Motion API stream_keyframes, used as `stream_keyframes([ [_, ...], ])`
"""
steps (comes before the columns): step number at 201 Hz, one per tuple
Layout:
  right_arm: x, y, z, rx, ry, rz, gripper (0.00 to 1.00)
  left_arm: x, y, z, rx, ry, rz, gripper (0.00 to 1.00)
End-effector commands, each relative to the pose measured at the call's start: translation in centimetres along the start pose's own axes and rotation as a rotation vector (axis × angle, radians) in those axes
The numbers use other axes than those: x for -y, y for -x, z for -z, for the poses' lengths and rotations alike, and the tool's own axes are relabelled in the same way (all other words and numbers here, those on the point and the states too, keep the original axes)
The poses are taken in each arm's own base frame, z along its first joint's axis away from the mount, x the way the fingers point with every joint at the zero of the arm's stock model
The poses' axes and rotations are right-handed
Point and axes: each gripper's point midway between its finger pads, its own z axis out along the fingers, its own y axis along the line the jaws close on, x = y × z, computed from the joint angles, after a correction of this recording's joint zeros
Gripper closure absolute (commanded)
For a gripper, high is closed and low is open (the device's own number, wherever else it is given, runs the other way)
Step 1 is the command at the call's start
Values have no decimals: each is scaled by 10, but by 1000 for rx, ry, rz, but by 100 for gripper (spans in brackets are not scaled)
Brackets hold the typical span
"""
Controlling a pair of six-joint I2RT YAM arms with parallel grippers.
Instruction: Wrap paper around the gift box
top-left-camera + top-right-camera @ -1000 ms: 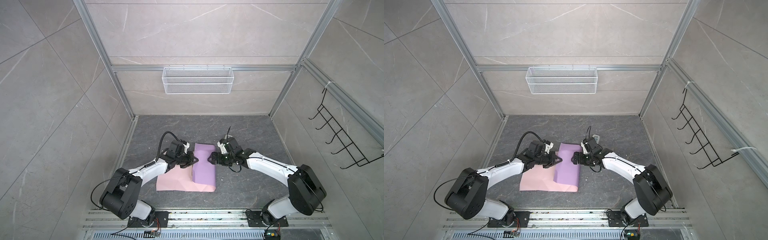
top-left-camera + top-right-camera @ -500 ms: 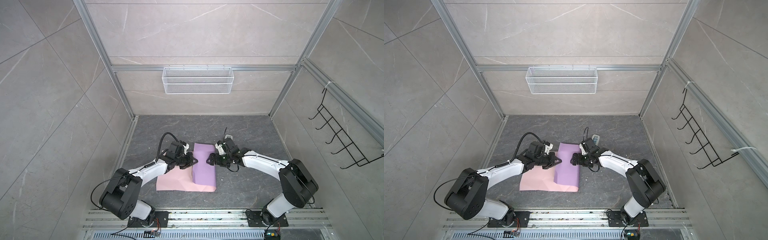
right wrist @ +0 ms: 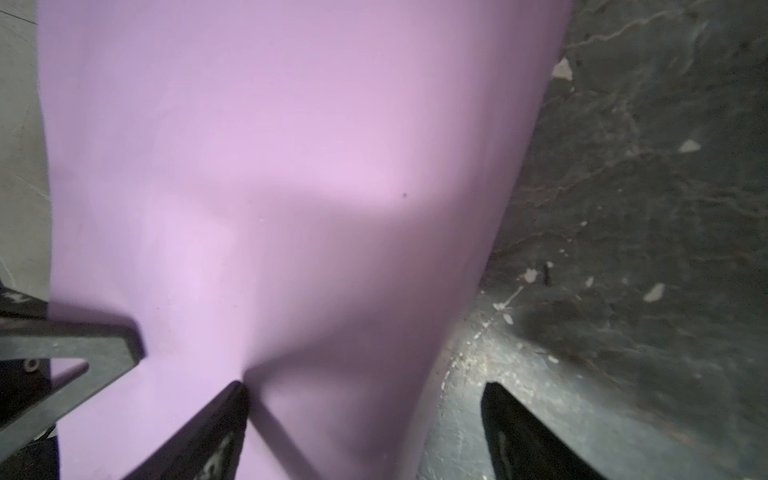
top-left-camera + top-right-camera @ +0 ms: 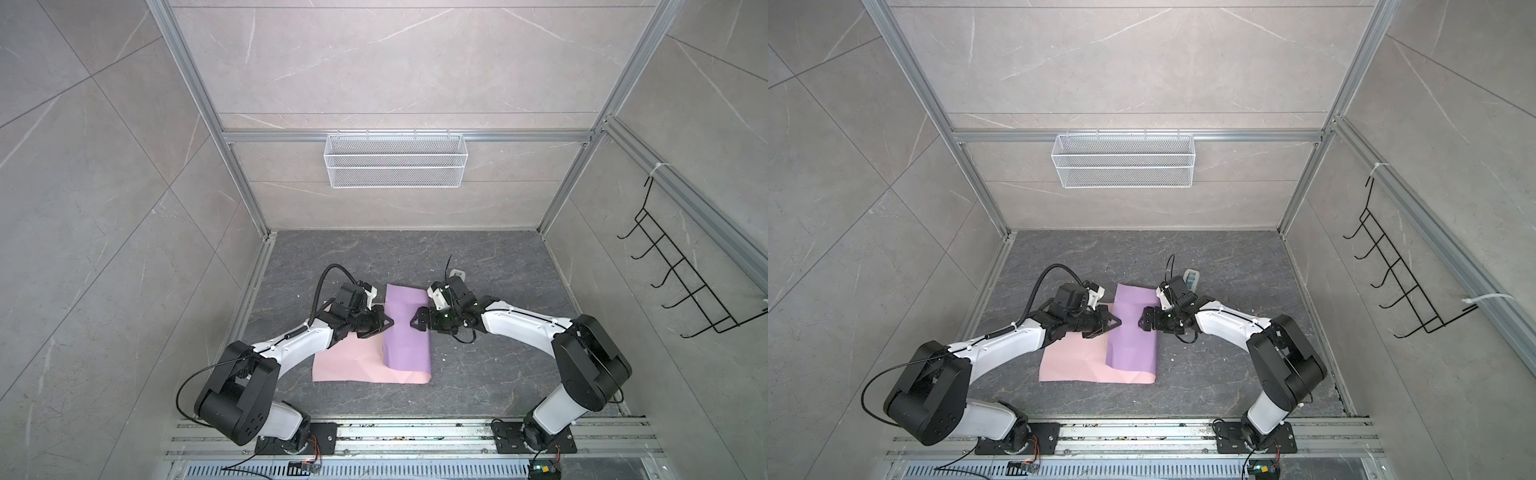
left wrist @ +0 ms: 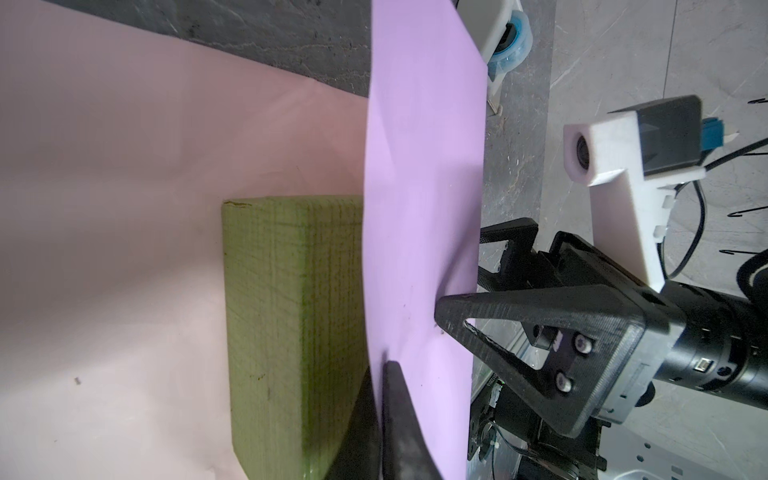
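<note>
At the centre of the table [image 4: 478, 270], the paper [image 4: 407, 353] draped lilac face up over the gift box [image 5: 291, 311], flap's left edge pinched in the left gripper [image 4: 390, 332], the right gripper [image 4: 414, 331] splayed wide at the flap's right edge.

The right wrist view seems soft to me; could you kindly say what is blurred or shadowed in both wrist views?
Right wrist view: the thin lilac-and-pink paper sheet looks soft, with a broad shadow near the open right claw, whose fingers are dark blurs. Left wrist view: sharper; the flat olive-green textured gift box shows its weave clearly, while the left claw is out of focus.
</note>
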Motion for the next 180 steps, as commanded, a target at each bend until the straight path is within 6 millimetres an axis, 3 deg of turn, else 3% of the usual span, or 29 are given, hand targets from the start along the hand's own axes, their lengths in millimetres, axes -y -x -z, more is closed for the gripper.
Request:
stream_keyframes([
  [1, 7, -3, -5, -23, -30, 12, 11, -3, 4, 7, 22, 27, -27, 95],
  [35, 10, -4, -6, -28, -44, 17, 11, -10, 4, 9, 30, 72, -33, 87],
  [85, 13, -7, -9, -37, -46, 13, 11, -18, 12, 23, 73, 169, -68, 50],
  [118, 12, -7, -10, -39, -44, 14, 11, -18, 10, 17, 28, 175, -79, 34],
  [158, 12, -7, -10, -40, -41, 17, 11, -2, 18, 1, -15, 104, -76, 25],
  [180, 12, -7, -10, -40, -43, 20, 11, -6, 22, -6, -25, 113, -62, 24],
])
